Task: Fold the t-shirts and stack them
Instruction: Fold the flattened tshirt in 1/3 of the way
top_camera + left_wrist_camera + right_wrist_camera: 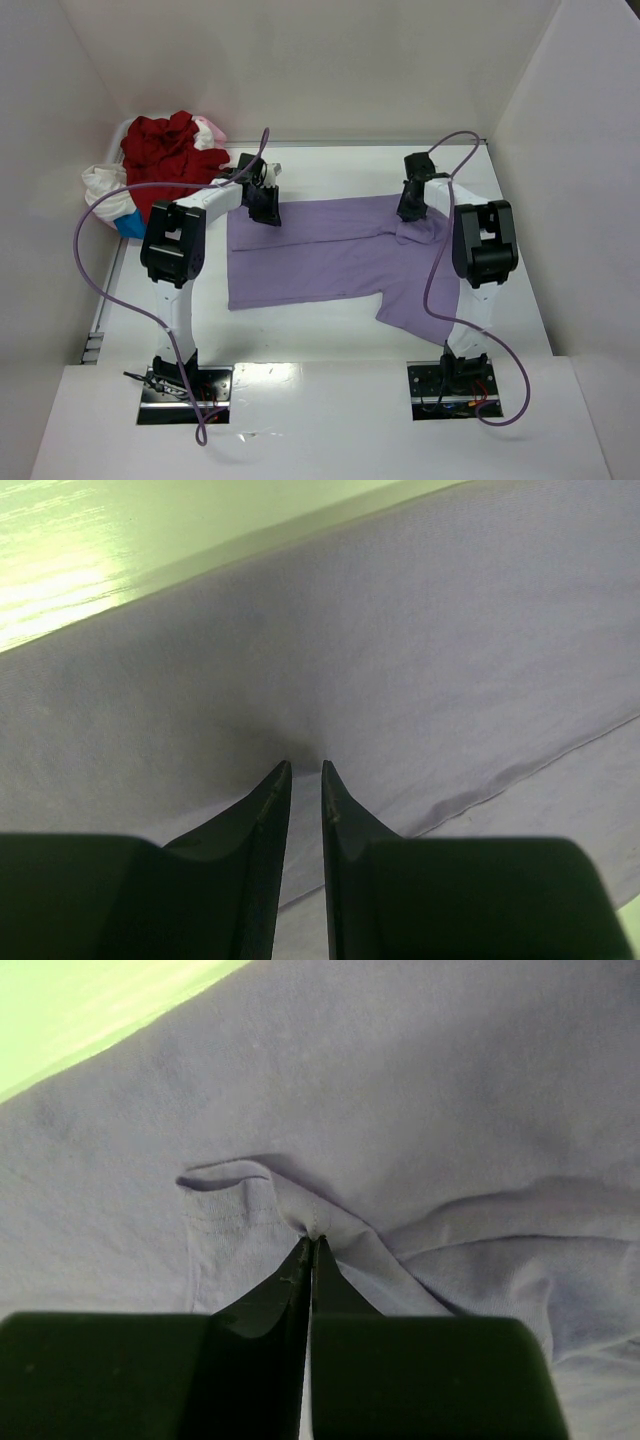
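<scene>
Lavender-purple cloth t-shirt lies spread across the middle of the white tabletop, between the two arms. It is mostly flat, and one flap reaches toward the near right side. The left tool sits on the shirt's far left corner. In the left wrist view its jaws stand only a narrow slit apart, and the cloth lies smooth with a dark shadow right at the fingertips, so the fabric is not pinched there. The right tool sits at the shirt's far right edge. In the right wrist view its jaws are pressed together with a small ridge of purple cloth caught at their tips. A stitched hem curls up just to the left, and wrinkles run off to the right. A bright red t-shirt is bunched in the far left corner of the tabletop. A white t-shirt is crumpled against its left side, and a pale pink t-shirt peeks out at its far edge.
</scene>
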Robot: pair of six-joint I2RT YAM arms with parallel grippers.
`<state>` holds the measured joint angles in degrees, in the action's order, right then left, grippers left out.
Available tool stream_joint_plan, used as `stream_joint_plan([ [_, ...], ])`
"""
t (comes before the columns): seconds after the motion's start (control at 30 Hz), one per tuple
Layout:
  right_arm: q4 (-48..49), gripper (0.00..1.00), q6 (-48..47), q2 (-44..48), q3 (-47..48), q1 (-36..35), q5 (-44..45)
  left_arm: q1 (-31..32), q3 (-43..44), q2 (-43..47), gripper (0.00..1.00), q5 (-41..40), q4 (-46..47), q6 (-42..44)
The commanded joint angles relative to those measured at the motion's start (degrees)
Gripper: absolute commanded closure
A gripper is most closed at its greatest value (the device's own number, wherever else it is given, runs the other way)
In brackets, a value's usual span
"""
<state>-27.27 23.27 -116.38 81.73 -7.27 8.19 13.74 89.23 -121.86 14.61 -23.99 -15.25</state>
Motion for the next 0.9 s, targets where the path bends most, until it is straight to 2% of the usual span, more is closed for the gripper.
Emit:
stream_joint_plan([
  [0.0,-2.4,1.0,-0.2,4.4,-1.1,-0.6,-0.2,-0.2,-0.3,-1.1,0.74,0.0,0.4,0.0],
  [0.4,-2.4,1.0,1.8,16.1,-14.8,-2.8,-10.0,-0.2,-0.3,-2.1,0.74,-0.5,-0.1,-0.5],
  [0.67,-4.7,0.99,2.3,18.1,-18.3,-3.4,-13.0,-0.2,-0.3,-2.2,0.74,-1.1,-0.1,-0.5],
  [0.8,-8.4,0.89,0.7,18.6,-18.3,-3.4,-12.5,-0.2,-0.3,-2.2,0.75,-1.1,-0.6,-0.5],
  [0.83,-9.1,0.79,0.7,18.6,-17.6,-3.4,-11.7,-0.2,0.2,-2.2,0.75,-1.1,-0.6,0.0],
  [0.87,-9.6,0.74,0.7,18.6,-17.1,-3.4,-11.7,-0.2,0.2,-2.2,0.75,-1.1,-0.6,0.0],
])
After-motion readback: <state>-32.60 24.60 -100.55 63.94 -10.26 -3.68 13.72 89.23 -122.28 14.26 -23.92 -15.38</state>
